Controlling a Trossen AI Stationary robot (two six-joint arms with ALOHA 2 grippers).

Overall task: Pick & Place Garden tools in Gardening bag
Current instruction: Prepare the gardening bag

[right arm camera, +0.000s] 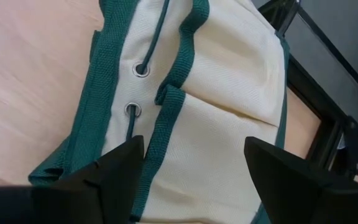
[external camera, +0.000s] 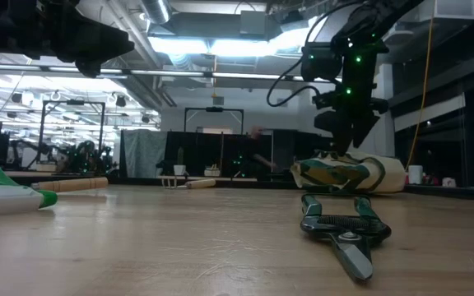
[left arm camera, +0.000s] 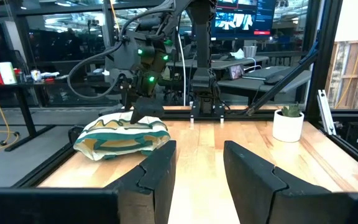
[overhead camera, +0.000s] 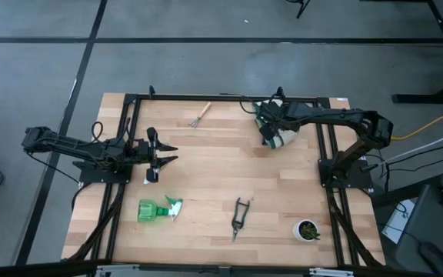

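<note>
The gardening bag [overhead camera: 286,138], cream canvas with green trim, lies slumped on the table at the far right. My right gripper [right arm camera: 194,149] is open and slants down over it, its fingers on either side of a green strap [right arm camera: 166,118] and cream panel. My left gripper [left arm camera: 199,155] waits open and level at the table's left [overhead camera: 174,152], with nothing between its fingers. The wooden-handled rake [overhead camera: 199,114] lies flat near the far edge. The green spray bottle [overhead camera: 158,208] and the black shears [overhead camera: 240,218] lie flat near the front edge. My right gripper has its fingertips [right arm camera: 126,158] right at the bag's upper side [external camera: 348,164], coming from above at a slant. Whether they touch the canvas, I cannot tell.
A small white pot with a green plant [overhead camera: 308,229] stands at the near right corner. Black frame rails [overhead camera: 133,123] run along the table's left, far and right sides. Bare wood [overhead camera: 221,169] lies between the bag and the tools at the front.
</note>
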